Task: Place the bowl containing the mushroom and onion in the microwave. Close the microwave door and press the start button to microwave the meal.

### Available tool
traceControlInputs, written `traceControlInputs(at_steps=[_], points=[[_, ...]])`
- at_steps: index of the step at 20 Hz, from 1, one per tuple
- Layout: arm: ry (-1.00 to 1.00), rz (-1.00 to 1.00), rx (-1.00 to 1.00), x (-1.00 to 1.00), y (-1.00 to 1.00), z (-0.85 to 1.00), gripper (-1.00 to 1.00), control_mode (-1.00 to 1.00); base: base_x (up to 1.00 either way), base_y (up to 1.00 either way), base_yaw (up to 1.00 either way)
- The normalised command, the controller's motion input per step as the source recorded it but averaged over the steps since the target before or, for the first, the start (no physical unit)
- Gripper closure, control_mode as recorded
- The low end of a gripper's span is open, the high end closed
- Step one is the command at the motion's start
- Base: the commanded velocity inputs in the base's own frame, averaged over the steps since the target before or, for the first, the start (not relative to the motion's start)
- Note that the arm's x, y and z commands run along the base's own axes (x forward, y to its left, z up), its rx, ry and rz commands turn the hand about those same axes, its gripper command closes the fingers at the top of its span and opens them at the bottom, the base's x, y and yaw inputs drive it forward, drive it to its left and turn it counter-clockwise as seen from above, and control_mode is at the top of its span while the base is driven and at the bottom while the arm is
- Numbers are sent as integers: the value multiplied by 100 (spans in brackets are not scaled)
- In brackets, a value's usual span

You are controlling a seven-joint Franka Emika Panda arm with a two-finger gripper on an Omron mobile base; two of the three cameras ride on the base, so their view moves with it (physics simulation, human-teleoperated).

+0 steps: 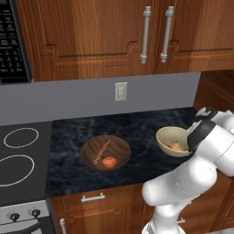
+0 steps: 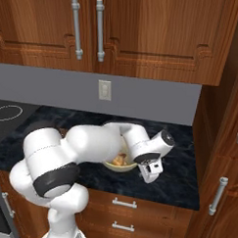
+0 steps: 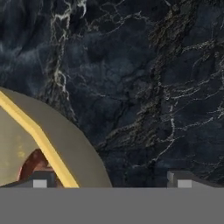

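Note:
The cream-yellow bowl (image 1: 170, 138) sits on the dark marble counter (image 1: 137, 125), right of centre, with the tan meal lumps (image 1: 175, 146) inside. From the right base view the bowl (image 2: 114, 165) is half hidden behind my arm. My gripper (image 2: 148, 178) points down at the bowl's right edge. In the hand view my gripper (image 3: 111, 181) is open and straddles the bowl's rim (image 3: 41, 138). One fingertip (image 3: 41, 179) is over the inside near a brown food piece (image 3: 33, 162), the other over bare counter. The microwave's keypad strip (image 1: 11, 41) shows at the upper left; the microwave door is out of view.
A dark wooden bowl (image 1: 106, 152) with a red tomato and a skewer lies left of the cream bowl. The black stove (image 1: 20, 157) with white ring burners is further left. Wooden cabinets (image 1: 119, 32) hang above, and a tall wooden panel (image 2: 227, 160) stands at the right.

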Motion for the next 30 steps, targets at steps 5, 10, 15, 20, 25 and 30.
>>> traceControlInputs(at_steps=[5,10,15,20,25,30], points=[[-6,0,0,0,36,-23,100,-100,0,0,0],[-10,0,-1,0,57,-23,100,-100,0,0,0],[0,0,0,0,6,-2,100,-100,0,0,0],[0,0,0,0,0,3,100,-100,0,0,0],[-2,1,0,-18,0,46,100,-100,0,0,0],[-19,1,-3,-37,25,69,100,-100,0,0,0]])
